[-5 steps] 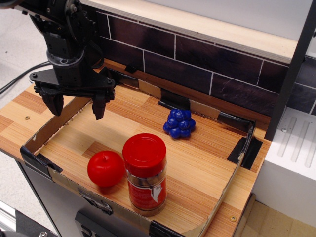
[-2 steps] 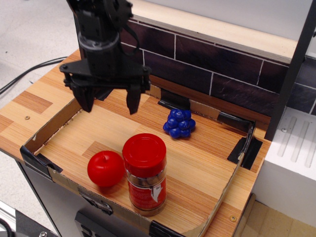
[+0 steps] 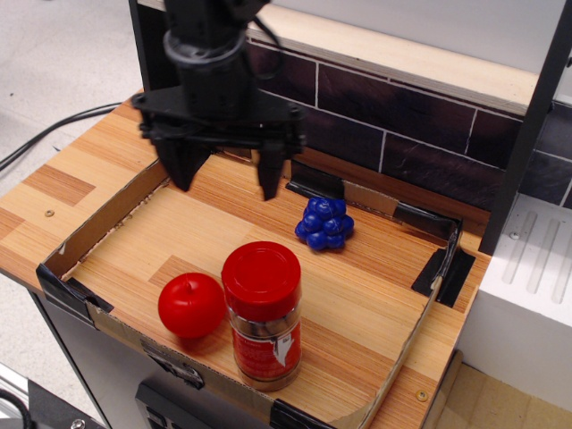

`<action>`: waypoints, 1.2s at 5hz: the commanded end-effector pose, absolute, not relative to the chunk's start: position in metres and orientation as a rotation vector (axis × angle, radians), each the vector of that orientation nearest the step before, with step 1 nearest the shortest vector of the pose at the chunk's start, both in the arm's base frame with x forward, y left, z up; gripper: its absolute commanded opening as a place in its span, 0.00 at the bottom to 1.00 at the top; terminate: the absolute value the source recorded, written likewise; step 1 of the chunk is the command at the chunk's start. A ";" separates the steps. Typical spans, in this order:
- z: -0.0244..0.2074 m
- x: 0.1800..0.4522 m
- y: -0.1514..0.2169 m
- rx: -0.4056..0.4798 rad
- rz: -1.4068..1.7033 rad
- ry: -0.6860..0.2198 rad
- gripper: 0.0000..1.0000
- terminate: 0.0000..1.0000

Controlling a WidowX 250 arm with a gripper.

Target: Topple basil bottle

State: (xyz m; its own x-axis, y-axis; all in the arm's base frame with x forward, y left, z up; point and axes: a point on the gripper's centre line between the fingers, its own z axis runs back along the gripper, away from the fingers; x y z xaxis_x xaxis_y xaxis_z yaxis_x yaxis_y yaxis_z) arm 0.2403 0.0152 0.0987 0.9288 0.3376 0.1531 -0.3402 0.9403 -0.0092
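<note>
The basil bottle stands upright near the front edge of the cardboard-walled tray. It is a clear jar with a wide red cap and a red-and-white label. My black gripper hangs open and empty above the back of the tray, its two fingers pointing down. It is behind and above the bottle, well apart from it.
A red apple sits just left of the bottle, close to touching it. A blue grape cluster lies behind the bottle, right of my gripper. A dark brick wall runs along the back. A white unit stands at the right.
My gripper has moved to the right from the tray's back left corner toward the middle, staying open. The bottle, apple and grapes have not moved.
</note>
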 end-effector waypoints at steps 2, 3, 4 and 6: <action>0.108 0.230 -0.021 -0.002 0.117 -0.173 1.00 0.00; 0.101 0.224 -0.028 0.000 0.048 -0.186 1.00 0.00; 0.097 0.217 -0.036 -0.035 0.022 -0.192 1.00 0.00; 0.093 0.203 -0.044 -0.026 0.010 -0.161 1.00 0.00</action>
State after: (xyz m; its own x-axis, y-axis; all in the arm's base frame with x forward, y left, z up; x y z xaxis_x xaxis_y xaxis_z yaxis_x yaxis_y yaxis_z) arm 0.2022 -0.0449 0.0854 0.9921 0.0105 0.1246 -0.0083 0.9998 -0.0186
